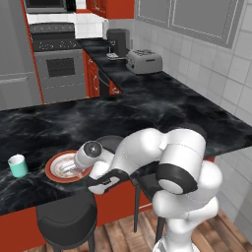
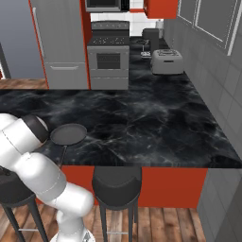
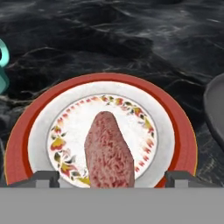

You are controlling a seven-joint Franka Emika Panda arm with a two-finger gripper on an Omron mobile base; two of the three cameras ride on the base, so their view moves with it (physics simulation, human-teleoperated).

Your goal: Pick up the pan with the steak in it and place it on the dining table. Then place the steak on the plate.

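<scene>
Pinkish-red and streaked pale, the small flat slab of steak (image 3: pixel 108 153) lies on the cream centre of the round orange-rimmed plate (image 3: pixel 186 140), its long axis running straight away from the two-finger gripper (image 3: pixel 111 178). The gripper's dark tips stand wide apart, one on each side of the meat's near end, touching nothing: released. So the steak sits directly ahead of and between the jaws, and I judge the placing done; what remains is to lift clear without dragging the meat. Just beside the plate, on one side, rests the shallow dark grey frying pan (image 2: pixel 68 134) on the glossy black marbled dining table (image 1: pixel 162 113); on the plate's other side stands a small teal cup (image 1: pixel 18 165).
</scene>
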